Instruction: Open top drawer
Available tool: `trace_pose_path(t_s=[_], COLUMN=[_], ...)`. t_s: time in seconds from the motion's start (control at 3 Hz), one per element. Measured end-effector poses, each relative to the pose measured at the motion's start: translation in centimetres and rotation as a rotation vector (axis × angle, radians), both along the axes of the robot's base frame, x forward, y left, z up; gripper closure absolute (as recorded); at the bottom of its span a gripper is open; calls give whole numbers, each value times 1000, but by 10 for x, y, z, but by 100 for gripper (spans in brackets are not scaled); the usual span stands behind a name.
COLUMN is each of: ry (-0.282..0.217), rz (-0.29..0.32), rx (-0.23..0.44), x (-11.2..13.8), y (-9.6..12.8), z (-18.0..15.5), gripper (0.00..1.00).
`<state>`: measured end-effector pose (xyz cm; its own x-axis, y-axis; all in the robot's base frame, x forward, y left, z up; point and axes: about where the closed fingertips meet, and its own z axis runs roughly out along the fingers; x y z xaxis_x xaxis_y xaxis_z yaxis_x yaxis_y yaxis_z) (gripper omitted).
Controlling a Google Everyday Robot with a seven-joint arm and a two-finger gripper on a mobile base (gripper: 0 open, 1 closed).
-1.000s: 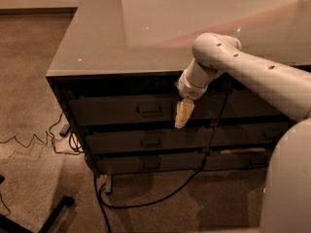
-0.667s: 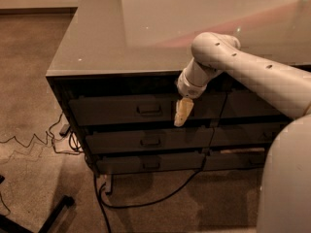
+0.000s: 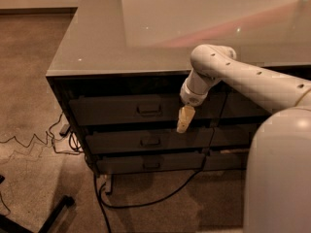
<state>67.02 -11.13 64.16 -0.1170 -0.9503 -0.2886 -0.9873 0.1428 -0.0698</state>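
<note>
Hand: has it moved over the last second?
Yes, slightly down: the hand, right of the pull on the top drawer, now dips to that drawer's lower edge.

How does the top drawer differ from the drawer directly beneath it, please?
The top drawer has a taller front than the slimmer drawer beneath. The tool hangs in front of the top drawer, to the right of its pull, with only its tip reaching down toward the drawer beneath. Both are dark, shut, and carry a small central handle.
</note>
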Motion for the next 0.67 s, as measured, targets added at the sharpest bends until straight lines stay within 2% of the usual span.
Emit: trace_pose_path(t_s=[0.33,0.67], ry=[24,24], rz=[-7,-7], rx=[-9,-9], x=[3,4], y=[-1,-1], z=[-16,-11], gripper=[19,43])
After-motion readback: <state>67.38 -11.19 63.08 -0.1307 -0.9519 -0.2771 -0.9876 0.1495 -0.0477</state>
